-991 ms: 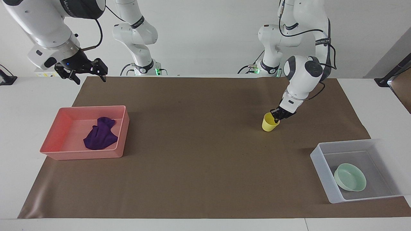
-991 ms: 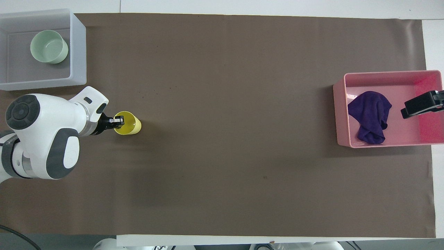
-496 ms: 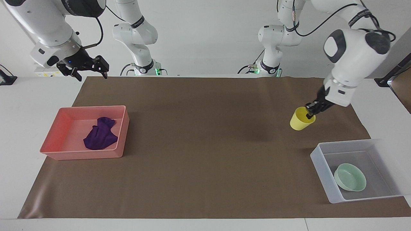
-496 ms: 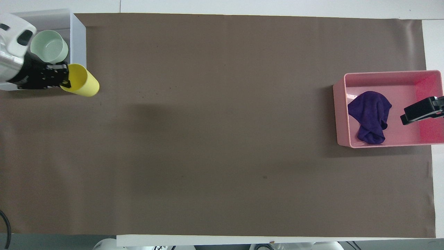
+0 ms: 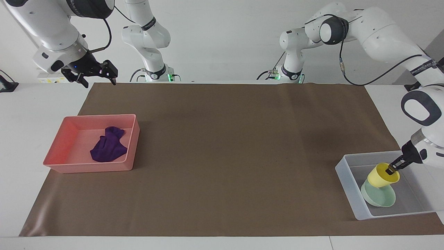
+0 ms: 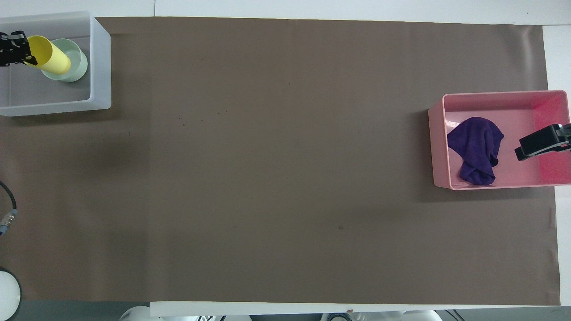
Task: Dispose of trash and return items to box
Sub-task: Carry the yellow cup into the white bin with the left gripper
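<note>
My left gripper (image 5: pixel 392 169) is shut on the rim of the yellow cup (image 5: pixel 381 176) and holds it tilted inside the translucent bin (image 5: pixel 348 180), just over the mint-green bowl (image 5: pixel 380 198) on the bin's floor. The overhead view shows the left gripper (image 6: pixel 18 47), the cup (image 6: pixel 50 57), the bowl (image 6: pixel 75 67) and the bin (image 6: pixel 101 62) at its top corner. The purple rag (image 5: pixel 107 146) lies in the pink tray (image 5: pixel 86 117), as the overhead view also shows (image 6: pixel 476 149). My right gripper (image 5: pixel 94 75) is open, empty and raised high, and it waits.
A brown mat (image 5: pixel 222 146) covers most of the table. The pink tray (image 6: pixel 437 147) stands at the right arm's end, the bin at the left arm's end. In the overhead view my right gripper (image 6: pixel 542 141) shows over the tray.
My left gripper lifted the yellow cup off the mat and carried it away from the robots into the bin, over the green bowl. The right gripper shifted slightly, then stayed.
</note>
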